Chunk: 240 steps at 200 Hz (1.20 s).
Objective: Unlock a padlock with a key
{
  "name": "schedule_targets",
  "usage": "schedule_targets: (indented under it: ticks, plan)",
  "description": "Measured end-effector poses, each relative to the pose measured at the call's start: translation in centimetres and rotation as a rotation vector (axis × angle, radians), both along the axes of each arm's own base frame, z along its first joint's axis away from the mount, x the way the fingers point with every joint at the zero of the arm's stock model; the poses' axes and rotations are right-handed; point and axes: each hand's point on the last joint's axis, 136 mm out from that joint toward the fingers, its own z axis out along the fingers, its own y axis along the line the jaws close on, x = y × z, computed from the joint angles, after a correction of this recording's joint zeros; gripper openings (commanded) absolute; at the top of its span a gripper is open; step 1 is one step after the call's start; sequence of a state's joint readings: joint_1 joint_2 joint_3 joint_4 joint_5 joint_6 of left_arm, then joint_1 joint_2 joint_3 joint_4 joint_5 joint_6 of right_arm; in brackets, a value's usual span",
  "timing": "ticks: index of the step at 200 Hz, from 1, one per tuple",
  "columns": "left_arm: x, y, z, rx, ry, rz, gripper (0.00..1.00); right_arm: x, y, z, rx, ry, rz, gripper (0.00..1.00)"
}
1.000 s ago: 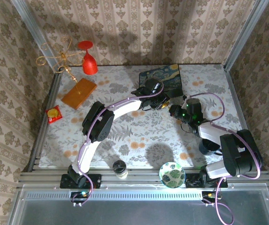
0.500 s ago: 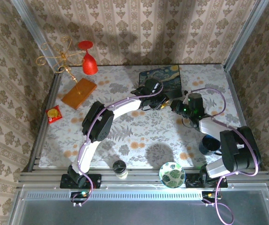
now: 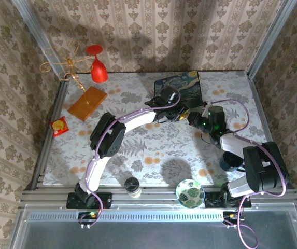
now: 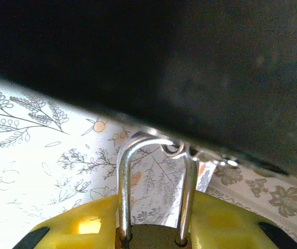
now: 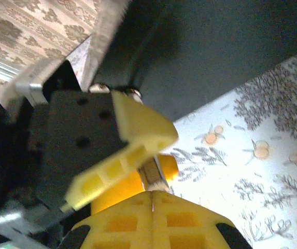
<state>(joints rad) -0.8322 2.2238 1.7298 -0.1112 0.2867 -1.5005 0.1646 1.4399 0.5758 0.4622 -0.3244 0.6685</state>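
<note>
My left gripper (image 3: 178, 115) is shut on the padlock (image 4: 153, 241). Its silvery shackle (image 4: 123, 187) sticks up between the yellow fingers (image 4: 81, 228). In the right wrist view the brass padlock (image 5: 149, 172) sits in the left gripper's fingers (image 5: 138, 124), just ahead of my right gripper (image 5: 152, 199). My right gripper (image 3: 190, 119) is shut on the key (image 5: 158, 183), whose silvery tip touches the padlock's underside. A small wire ring (image 4: 172, 150) and a silvery blade (image 4: 205, 175) hang by the shackle's top. Both grippers meet in front of the dark blue starry-night box (image 3: 182, 84).
A red glass (image 3: 97, 70) and a gold wire ornament (image 3: 60, 65) stand at the back left. A wooden block (image 3: 87, 102) and a red packet (image 3: 59, 126) lie on the left. Near the front edge are a small jar (image 3: 132, 185), a patterned bowl (image 3: 189, 192) and a dark cup (image 3: 232, 160).
My right gripper has shifted only slightly, staying close to the left gripper and the padlock. The left arm has barely moved.
</note>
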Motion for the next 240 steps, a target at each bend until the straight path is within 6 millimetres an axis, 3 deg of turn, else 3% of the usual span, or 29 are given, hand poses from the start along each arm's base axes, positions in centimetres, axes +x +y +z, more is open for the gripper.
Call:
schedule_targets:
  ticks: [27, 69, 117, 159, 174, 190, 240]
  plan:
    - [0.1, -0.1, 0.3, -0.017, 0.002, 0.015, 0.00, -1.0, -0.4, 0.1, -0.004, 0.000, -0.010, 0.00]
    - [0.1, 0.2, 0.0, -0.011, -0.022, 0.026, 0.00, -1.7, -0.9, 2.1, -0.011, -0.038, -0.032, 0.00]
    - [-1.7, 1.7, -2.4, 0.134, -0.075, -0.028, 0.00, -3.3, -2.5, 4.1, -0.066, -0.032, -0.091, 0.00]
    - [-2.9, 3.1, -4.3, 0.273, -0.097, -0.076, 0.11, -4.4, -3.2, 4.5, -0.097, -0.025, -0.112, 0.00]
    - [-3.1, 3.4, -5.1, 0.316, -0.106, -0.091, 0.26, -4.6, -3.4, 4.6, -0.103, -0.025, -0.120, 0.00]
    - [-3.2, 3.4, -5.5, 0.339, -0.122, -0.101, 0.50, -4.6, -3.5, 4.7, -0.108, -0.026, -0.124, 0.00]
    - [-2.7, 3.1, -5.4, 0.318, -0.130, -0.092, 0.68, -4.7, -3.5, 4.4, -0.111, -0.013, -0.123, 0.00]
